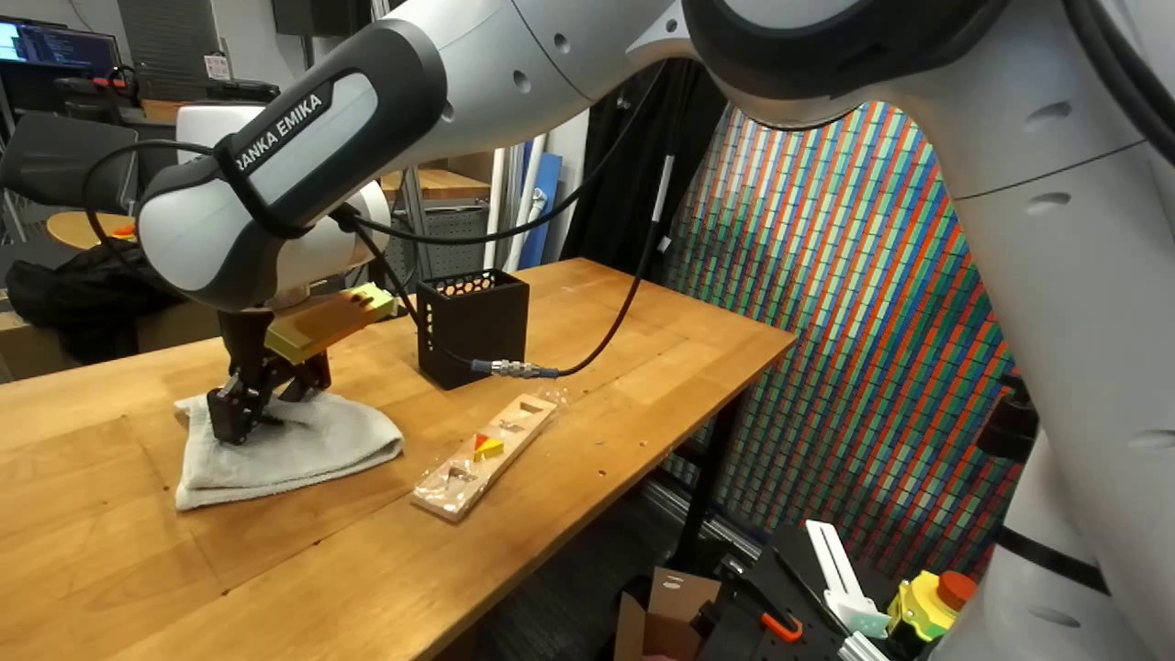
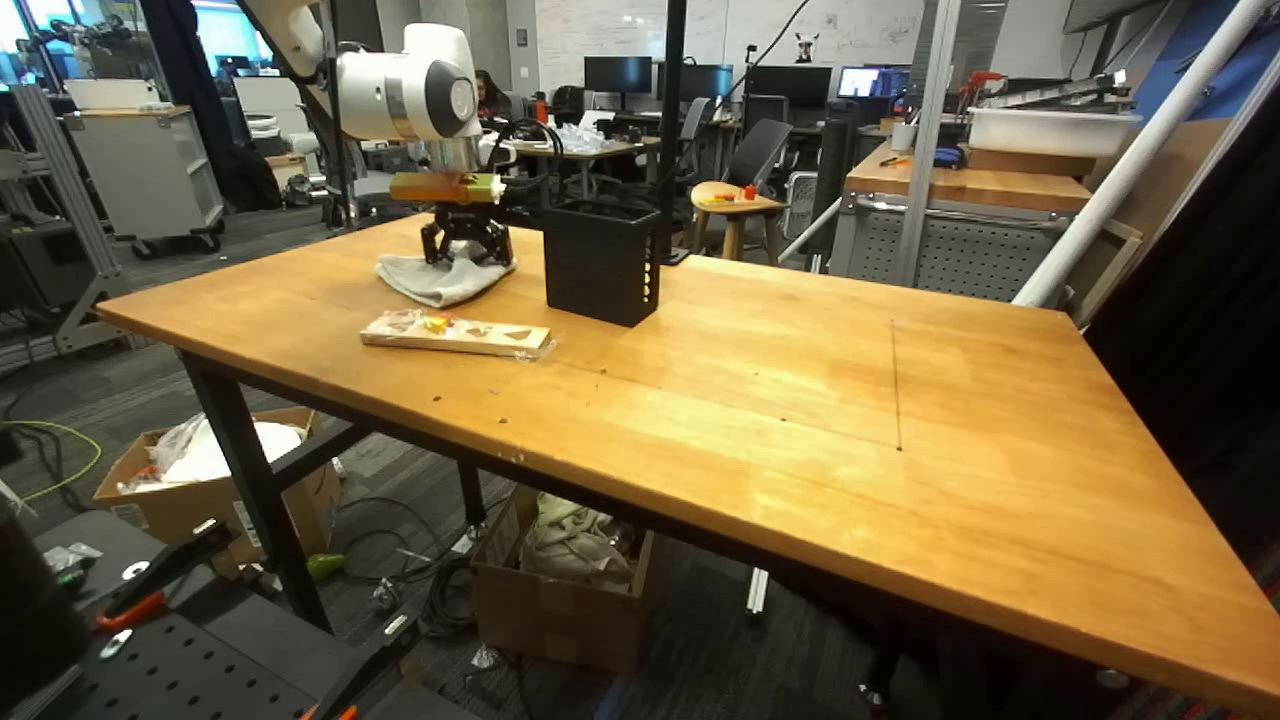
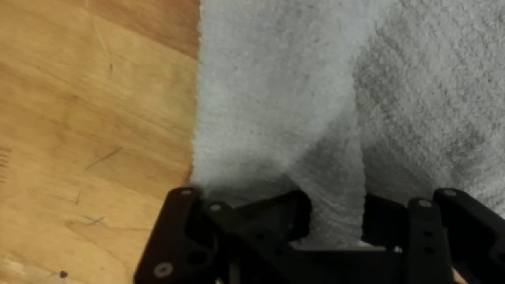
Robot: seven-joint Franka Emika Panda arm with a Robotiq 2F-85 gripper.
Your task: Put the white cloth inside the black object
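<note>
The white cloth (image 1: 317, 454) lies folded on the wooden table. It also shows in an exterior view (image 2: 440, 288) and fills much of the wrist view (image 3: 276, 79). My gripper (image 1: 266, 413) points down onto the cloth, low at the table; it also shows in an exterior view (image 2: 467, 250). In the wrist view, a bunched fold of cloth fills the gap between the fingers (image 3: 335, 217) and touches both pads. The black object (image 1: 477, 330) is an upright open-topped box with holes in some sides, beside the cloth and apart from it. It shows in both exterior views (image 2: 598, 265), not the wrist view.
A wooden puzzle board (image 1: 486, 459) in clear plastic, with a red and yellow piece, lies near the cloth and box. A cable (image 1: 606, 340) from the arm hangs in front of the box. The table's edge (image 1: 606, 523) lies beyond the board.
</note>
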